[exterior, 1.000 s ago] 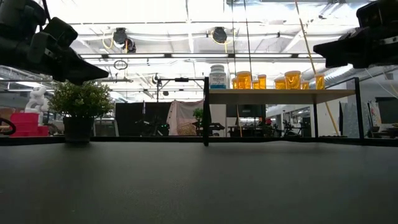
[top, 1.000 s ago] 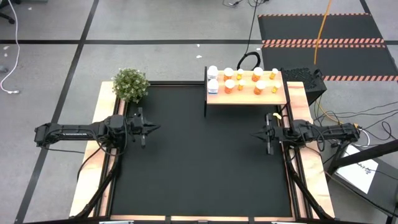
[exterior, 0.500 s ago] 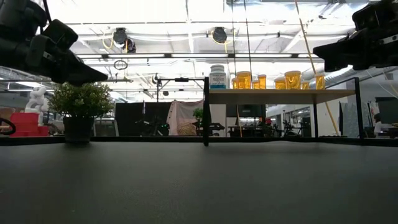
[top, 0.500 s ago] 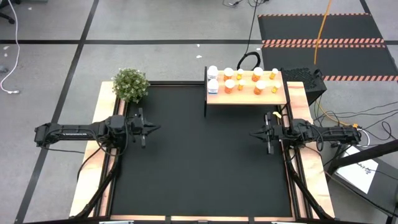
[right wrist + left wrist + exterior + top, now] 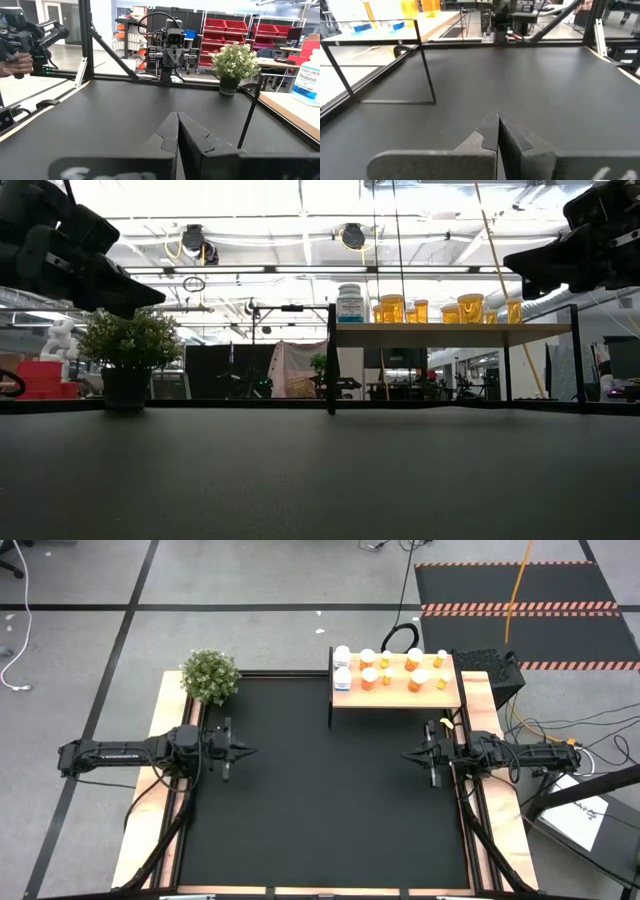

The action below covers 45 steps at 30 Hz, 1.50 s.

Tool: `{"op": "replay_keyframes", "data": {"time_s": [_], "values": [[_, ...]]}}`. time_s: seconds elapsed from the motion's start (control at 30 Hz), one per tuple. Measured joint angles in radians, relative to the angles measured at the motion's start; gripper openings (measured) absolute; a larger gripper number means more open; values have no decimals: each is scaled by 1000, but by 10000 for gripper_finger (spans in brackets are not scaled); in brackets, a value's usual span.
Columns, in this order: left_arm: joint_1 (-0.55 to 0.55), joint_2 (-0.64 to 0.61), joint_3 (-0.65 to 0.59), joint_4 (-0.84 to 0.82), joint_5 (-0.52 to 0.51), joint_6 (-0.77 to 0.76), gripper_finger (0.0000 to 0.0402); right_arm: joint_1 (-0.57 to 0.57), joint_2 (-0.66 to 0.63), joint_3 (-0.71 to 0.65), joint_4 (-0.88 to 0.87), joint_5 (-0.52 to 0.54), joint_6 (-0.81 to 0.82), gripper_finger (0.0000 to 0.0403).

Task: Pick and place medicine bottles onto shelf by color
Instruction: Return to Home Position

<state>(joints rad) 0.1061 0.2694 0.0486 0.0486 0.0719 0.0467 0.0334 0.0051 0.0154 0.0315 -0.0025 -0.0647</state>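
Note:
The medicine bottles stand upright on the pale wood shelf (image 5: 396, 695) at the table's far right: two white ones (image 5: 342, 668) at its left end, several orange ones with white caps (image 5: 392, 671) to their right. In the low view they line the shelf top (image 5: 450, 333), white bottle (image 5: 350, 304) leftmost. My left gripper (image 5: 252, 750) hovers shut at the mat's left edge, my right gripper (image 5: 405, 757) shut at its right edge. Both are far from the bottles and hold nothing.
A green potted plant (image 5: 210, 676) stands at the far left corner. The black mat (image 5: 320, 790) lies bare between the arms. The shelf rests on thin black legs (image 5: 331, 360). A person's hand with a device (image 5: 20, 37) shows beyond the table in the right wrist view.
Both arms stay in place. My left gripper has tipped slightly downward in the low view; my right gripper has rolled a little about its own axis. Both remain shut and the bottles have not moved.

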Motion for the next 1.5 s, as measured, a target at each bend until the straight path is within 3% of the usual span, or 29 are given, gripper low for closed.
{"op": "replay_keyframes", "data": {"time_s": [0.27,0.67,0.8,1.1,1.5], "values": [[-6,-58,-1,-101,6,-34,3,0,0,0,1,0,0,0],[-51,-97,-13,-92,6,-51,1,0,0,0,1,1,-1,0],[-70,-99,-38,-11,6,-69,1,0,0,0,1,1,0,0],[-109,-118,-39,9,-50,-52,1,0,0,0,2,1,-1,0],[-107,-267,-38,-15,-45,-5,0,0,0,0,2,1,-1,0]]}}
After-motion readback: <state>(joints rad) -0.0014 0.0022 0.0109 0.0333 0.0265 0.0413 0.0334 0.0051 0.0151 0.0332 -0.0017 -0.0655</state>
